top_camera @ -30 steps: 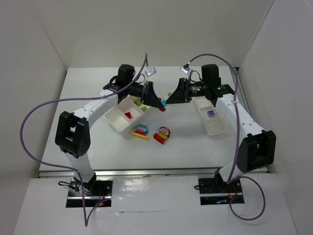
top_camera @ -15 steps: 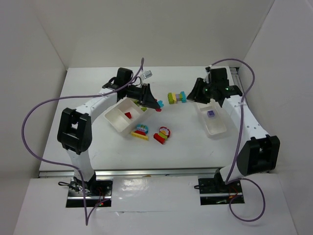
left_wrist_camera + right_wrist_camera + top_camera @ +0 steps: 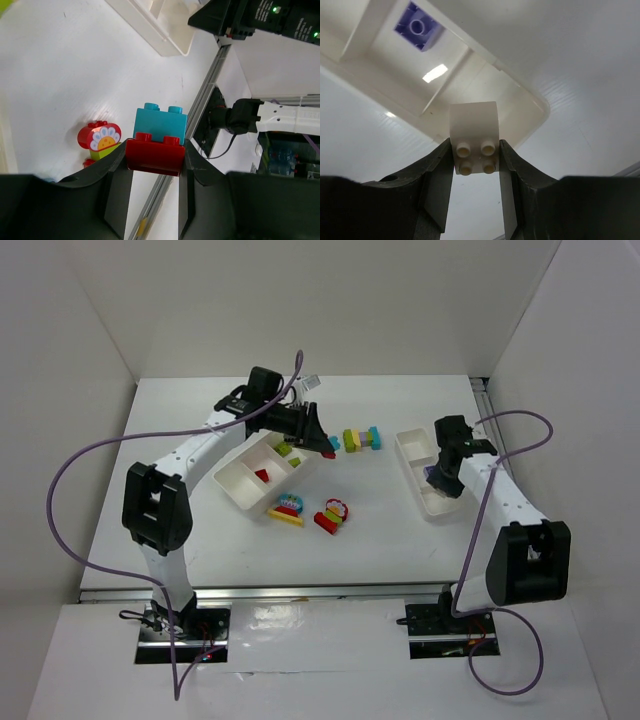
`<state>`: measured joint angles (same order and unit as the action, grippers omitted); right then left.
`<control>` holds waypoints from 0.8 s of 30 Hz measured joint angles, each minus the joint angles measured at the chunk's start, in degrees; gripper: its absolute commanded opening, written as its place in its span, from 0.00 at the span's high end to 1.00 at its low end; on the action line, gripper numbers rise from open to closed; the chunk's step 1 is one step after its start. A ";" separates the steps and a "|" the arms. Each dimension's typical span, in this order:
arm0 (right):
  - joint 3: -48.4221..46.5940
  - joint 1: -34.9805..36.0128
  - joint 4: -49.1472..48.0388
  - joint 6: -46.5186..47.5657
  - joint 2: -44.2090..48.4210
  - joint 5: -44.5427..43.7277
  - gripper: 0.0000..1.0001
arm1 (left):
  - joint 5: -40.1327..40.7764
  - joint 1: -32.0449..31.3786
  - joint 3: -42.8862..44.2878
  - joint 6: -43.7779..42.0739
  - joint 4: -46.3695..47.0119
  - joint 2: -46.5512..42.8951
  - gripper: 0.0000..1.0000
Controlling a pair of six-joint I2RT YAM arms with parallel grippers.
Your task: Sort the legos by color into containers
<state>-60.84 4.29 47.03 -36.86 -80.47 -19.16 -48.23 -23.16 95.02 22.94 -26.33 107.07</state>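
Note:
My left gripper (image 3: 322, 443) is shut on a red lego (image 3: 155, 154) with a cyan lego (image 3: 160, 122) stuck to it, held above the table just right of the wide tray (image 3: 232, 483). My right gripper (image 3: 440, 478) is shut on a white lego (image 3: 475, 137) over the near end of the narrow tray (image 3: 412, 446), which holds a purple lego (image 3: 418, 26). The wide tray holds a red lego (image 3: 262, 475) and lime green ones (image 3: 286, 450). A green, yellow and cyan row (image 3: 362, 439) lies between the trays.
A cyan, red and yellow stack (image 3: 287, 508) and a red flower piece (image 3: 333, 512) sit on the table in front of the wide tray. The flower piece (image 3: 100, 139) shows below my left gripper. White walls enclose the table on three sides.
The grippers met at the centre and parted. My right arm swung right over the narrow tray with the white lego. The green, yellow and cyan row now lies uncovered on the table.

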 measured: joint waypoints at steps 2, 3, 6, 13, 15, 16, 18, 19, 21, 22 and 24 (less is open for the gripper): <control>0.48 -0.48 -0.02 -0.55 -0.04 -1.11 0.78 | 0.57 -0.39 0.00 -0.33 -1.14 0.07 1.00; 0.52 -0.52 -0.02 -0.68 -0.22 -1.42 0.75 | 0.72 -0.52 -0.04 -0.42 -1.49 0.07 1.00; 0.52 -0.85 -0.52 -0.74 -1.33 -1.84 0.35 | 1.14 -0.61 -0.04 -0.50 -2.21 0.07 1.00; 0.52 -1.09 -1.42 0.37 -3.06 -1.60 0.23 | 1.46 -0.61 -0.09 -0.76 -2.99 0.07 1.00; 0.52 -1.09 -1.46 1.05 -3.15 -1.07 0.37 | 1.01 -0.66 -0.09 -1.64 -3.26 0.07 1.00; 0.52 -1.09 -1.60 1.70 -2.89 -0.48 0.40 | 0.31 -0.68 -0.07 -2.03 -3.41 0.07 1.00; 0.52 -1.18 -3.43 4.04 -1.88 4.33 0.40 | -1.42 -0.72 0.04 -2.97 -3.74 0.11 1.00; 0.52 -1.20 -5.14 5.62 0.04 7.69 0.37 | -2.78 -0.74 0.24 -3.54 -3.91 0.17 1.00; 0.46 -1.38 -9.75 8.57 3.72 18.10 0.27 | -5.31 -0.79 0.63 -4.74 -4.22 0.42 1.00; 0.22 -1.40 -11.80 9.60 5.38 22.71 0.24 | -6.47 -0.79 0.79 -5.09 -4.24 0.52 1.00; -2.16 -1.29 -14.64 11.58 6.84 33.64 0.21 | -8.66 -0.79 0.92 -6.10 -4.28 0.68 1.00</control>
<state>-63.00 3.01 32.38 -25.28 -73.63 14.48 -56.88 -23.94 95.94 16.84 -30.61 107.74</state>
